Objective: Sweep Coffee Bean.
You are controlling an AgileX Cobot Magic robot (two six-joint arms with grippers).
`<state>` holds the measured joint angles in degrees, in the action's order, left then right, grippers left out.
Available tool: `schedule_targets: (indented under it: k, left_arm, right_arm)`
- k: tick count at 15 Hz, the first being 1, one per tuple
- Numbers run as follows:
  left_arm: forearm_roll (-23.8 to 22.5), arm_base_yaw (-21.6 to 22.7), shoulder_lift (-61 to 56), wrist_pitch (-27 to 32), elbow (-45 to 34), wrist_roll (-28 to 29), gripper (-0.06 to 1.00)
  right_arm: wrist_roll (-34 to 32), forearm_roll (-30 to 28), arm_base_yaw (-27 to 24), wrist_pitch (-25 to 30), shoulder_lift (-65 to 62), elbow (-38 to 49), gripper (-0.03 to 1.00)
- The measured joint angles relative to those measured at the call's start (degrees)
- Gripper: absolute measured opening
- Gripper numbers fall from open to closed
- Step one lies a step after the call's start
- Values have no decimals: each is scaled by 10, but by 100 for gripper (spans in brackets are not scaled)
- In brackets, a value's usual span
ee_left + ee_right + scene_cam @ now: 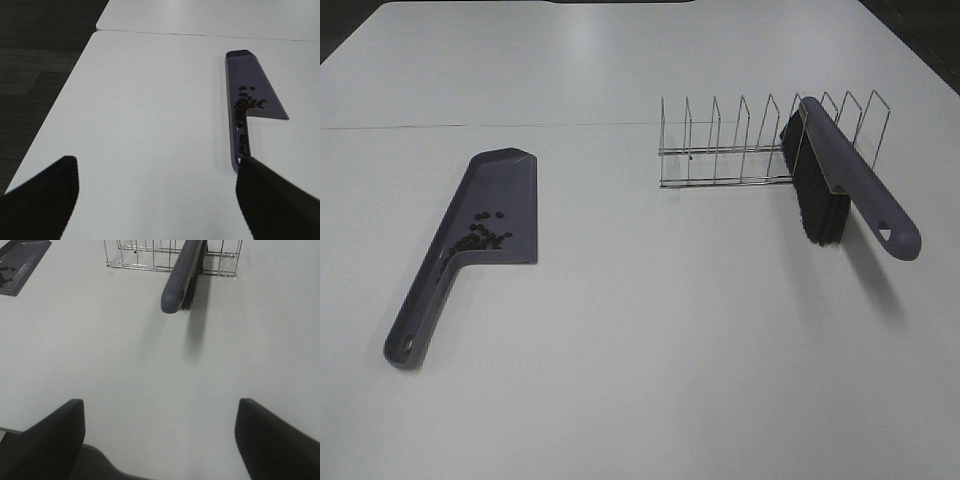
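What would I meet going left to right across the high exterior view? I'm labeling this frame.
Dustpan holding the coffee beans → wire rack → brush propped in the rack's right end.

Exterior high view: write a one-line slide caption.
Coffee beans gathered in the dustpan; brush resting in the wire rack.

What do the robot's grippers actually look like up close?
Only fingertips show. The left gripper has two plain matte black fingers, broad and wedge-shaped. The right gripper looks the same: two dark, blunt fingers. No cables, markings or arm bodies are in view.
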<state>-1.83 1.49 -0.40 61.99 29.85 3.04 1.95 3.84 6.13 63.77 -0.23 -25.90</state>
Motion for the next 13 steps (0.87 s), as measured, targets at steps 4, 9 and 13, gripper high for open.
schedule_targets:
  k: [4,9,13]
  left_arm:
    - [0,0,0,0,0,0,79]
    - [0,0,0,0,0,0,79]
    - [0,0,0,0,0,0,79]
  right_arm:
    - [0,0,0,0,0,0,72]
    - [0,0,0,0,0,0,72]
    - [0,0,0,0,0,0,72]
